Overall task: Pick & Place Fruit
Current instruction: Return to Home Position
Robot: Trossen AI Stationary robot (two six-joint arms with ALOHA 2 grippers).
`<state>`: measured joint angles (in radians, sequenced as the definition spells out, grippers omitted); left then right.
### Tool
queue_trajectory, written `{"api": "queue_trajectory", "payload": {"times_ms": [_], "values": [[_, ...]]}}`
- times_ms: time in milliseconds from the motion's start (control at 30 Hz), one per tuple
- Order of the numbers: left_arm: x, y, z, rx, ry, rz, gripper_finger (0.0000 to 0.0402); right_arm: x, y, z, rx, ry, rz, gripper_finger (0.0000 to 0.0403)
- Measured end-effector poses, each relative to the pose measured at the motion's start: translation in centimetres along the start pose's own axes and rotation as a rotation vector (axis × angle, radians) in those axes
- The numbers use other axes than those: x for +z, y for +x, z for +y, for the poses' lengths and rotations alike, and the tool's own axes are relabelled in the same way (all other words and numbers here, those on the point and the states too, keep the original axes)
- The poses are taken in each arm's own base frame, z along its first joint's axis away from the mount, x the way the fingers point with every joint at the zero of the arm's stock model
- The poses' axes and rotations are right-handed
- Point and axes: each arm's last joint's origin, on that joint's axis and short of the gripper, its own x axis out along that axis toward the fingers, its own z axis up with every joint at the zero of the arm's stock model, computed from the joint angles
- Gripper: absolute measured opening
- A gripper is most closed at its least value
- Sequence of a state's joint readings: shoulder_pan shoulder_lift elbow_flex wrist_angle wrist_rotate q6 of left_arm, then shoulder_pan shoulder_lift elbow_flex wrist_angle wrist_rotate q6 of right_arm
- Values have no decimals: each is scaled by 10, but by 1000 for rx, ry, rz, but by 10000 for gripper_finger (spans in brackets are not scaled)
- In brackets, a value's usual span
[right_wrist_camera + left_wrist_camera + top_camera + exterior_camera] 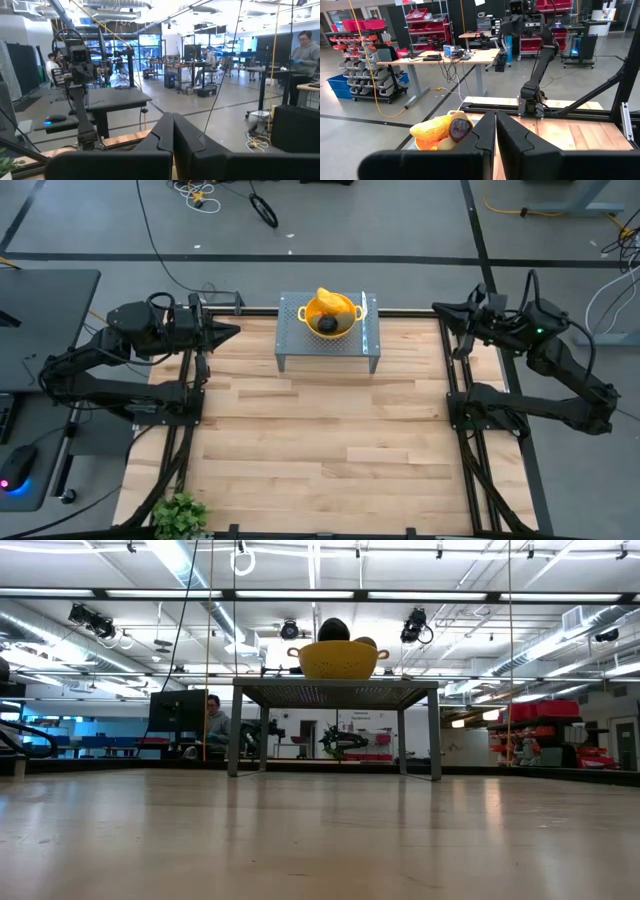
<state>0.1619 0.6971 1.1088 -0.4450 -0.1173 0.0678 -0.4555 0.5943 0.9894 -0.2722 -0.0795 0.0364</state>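
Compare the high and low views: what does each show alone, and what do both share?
Only the high view shows the left gripper and right gripper flanking the table, and the knife on the shelf beside the yellow bowl. Only the low view shows a person seated behind. Both show the bowl holding a dark round fruit.

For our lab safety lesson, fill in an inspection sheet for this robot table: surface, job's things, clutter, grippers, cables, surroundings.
Surface: wooden table with a metal shelf at its far edge.
Job's things: fruit in the yellow bowl on the shelf.
Clutter: knife on the shelf beside the bowl; plant at the near left corner.
Grippers: left gripper and right gripper shut, empty, at the table's far corners.
Cables: loose cables on the floor beyond.
Surroundings: person at a desk beyond.
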Motion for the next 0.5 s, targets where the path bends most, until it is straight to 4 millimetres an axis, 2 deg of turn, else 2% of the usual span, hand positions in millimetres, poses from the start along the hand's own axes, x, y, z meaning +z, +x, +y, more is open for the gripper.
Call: {"api": "queue_trajectory", "payload": {"times_ms": [500], "values": [[0, 1, 0, -1, 0, 3, 26, -1, 0, 0, 3, 1, 15, 1]]}}
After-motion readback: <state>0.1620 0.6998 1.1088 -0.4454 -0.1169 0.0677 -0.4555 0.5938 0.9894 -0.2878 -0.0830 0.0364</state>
